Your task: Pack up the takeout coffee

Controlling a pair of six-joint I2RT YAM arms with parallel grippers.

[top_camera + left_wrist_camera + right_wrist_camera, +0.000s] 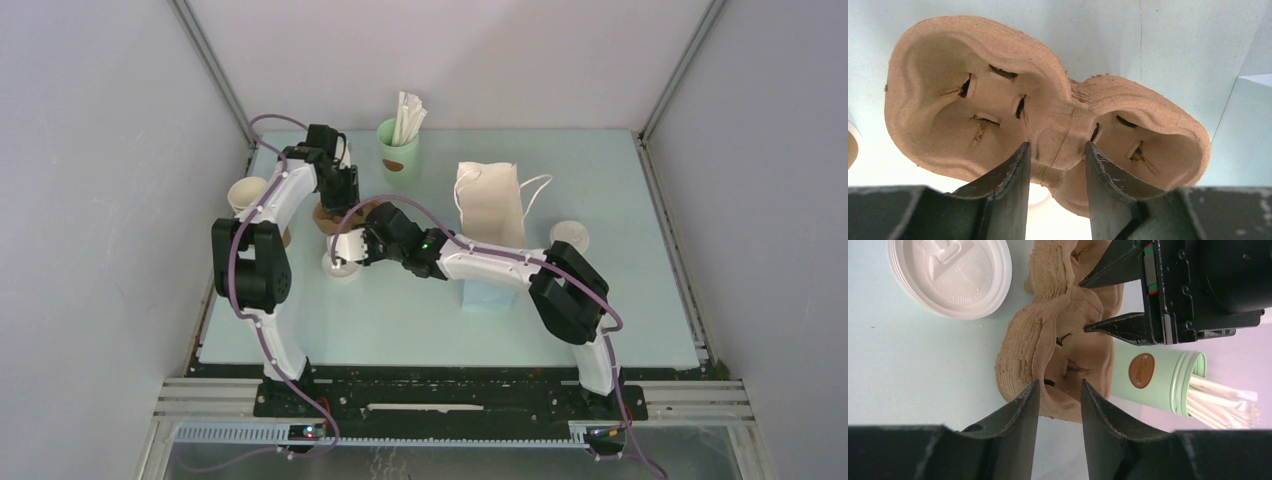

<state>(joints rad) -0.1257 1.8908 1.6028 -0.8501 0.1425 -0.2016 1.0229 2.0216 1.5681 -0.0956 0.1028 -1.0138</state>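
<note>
The takeout coffee (pixel 568 235), a short brown cup with a white lid, stands right of the upright paper bag (pixel 490 205), away from both grippers. A stack of brown pulp cup carriers (pixel 998 90) lies at the back left of the table. My left gripper (pixel 1056 147) is shut across the middle bridge of the top carrier; it also shows in the top view (pixel 335 200) and in the right wrist view (pixel 1093 302). My right gripper (pixel 1059 385) is part open at the end wall of the carrier stack (pixel 1048 340), not yet gripping it.
A stack of white lids (pixel 950 275) lies beside the carriers. A mint-green cup with white sticks (pixel 398 145) stands behind them. Nested brown cups (pixel 245 195) stand at the left edge. A light blue box (pixel 488 293) sits under my right forearm.
</note>
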